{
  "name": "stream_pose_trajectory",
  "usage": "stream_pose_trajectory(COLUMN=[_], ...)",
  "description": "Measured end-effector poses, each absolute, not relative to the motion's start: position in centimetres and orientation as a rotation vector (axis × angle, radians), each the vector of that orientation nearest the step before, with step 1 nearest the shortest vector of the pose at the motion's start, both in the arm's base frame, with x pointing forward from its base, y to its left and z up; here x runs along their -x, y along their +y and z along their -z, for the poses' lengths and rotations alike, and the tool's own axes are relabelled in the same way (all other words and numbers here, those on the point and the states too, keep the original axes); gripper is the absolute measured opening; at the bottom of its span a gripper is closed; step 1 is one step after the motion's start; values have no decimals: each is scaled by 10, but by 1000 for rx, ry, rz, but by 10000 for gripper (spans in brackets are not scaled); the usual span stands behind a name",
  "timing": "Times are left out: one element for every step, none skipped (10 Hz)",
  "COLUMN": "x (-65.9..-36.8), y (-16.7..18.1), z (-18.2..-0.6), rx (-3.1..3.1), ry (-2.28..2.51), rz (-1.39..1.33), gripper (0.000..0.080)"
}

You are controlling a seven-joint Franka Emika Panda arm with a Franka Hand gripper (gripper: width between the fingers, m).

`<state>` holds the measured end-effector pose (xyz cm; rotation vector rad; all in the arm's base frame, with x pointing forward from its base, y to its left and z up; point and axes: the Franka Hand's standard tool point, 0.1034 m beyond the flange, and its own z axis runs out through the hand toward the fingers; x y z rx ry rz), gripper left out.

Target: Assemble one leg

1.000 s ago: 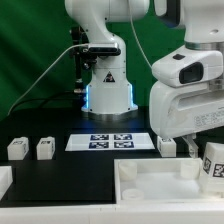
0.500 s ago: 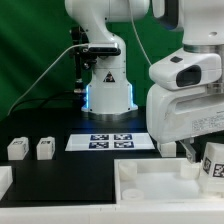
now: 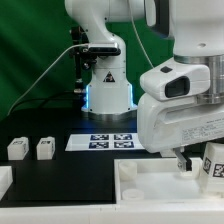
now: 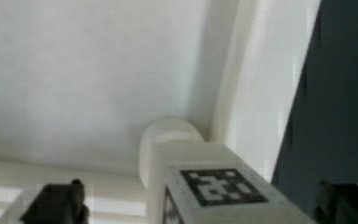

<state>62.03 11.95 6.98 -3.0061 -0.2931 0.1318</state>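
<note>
My gripper (image 3: pixel 182 160) hangs over the back right of the large white tray-like piece (image 3: pixel 150 187). In the wrist view a leg (image 4: pixel 208 180), a white block with a black-and-white tag, lies between my fingertips (image 4: pixel 51 203), next to the tray's rim (image 4: pixel 247 80). The jaws stand wide apart on either side of it and do not touch it, so the gripper (image 4: pixel 201 206) is open. In the exterior view this leg (image 3: pixel 214 162) stands at the right edge. Two more legs (image 3: pixel 17 148) (image 3: pixel 44 148) stand at the far left.
The marker board (image 3: pixel 110 141) lies in front of the robot's base (image 3: pixel 108 90). Another white part (image 3: pixel 5 180) shows at the exterior view's lower left corner. A green screen forms the background.
My hand has moved toward the exterior view's left and lower. It now covers the small leg that showed behind the tray's back rim.
</note>
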Motion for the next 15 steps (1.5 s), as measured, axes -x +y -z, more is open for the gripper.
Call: stream_pose_trajectory(x=[-620,-620,-620,-620,-620,-620,-620,-620,-620,-620,-622,-622,-621,-621,-622], y=[120,120,120,117,117,117,116,116,117,117,117,118,120,123,123], z=[-70,-70,-70,-69,-69,-69,-69,-69,-69,-69,-68,-68,-67,-67,-67], rx=[3006,3006,3006,3011,3011,3011,3011,3013,3017,3021,3029,3019,2970,2914,2886], ry=[-294,-294,-294,-293,-292,-291,-291,-263,-228,-178,-36,217,542,781,874], rz=[-133,-133,-133,-133,-133,-133,-133,-135,-137,-136,-129,-145,-158,-162,-152], gripper=[524,524,385,295,295,295,295,295,295,295,296,296,296,296,296])
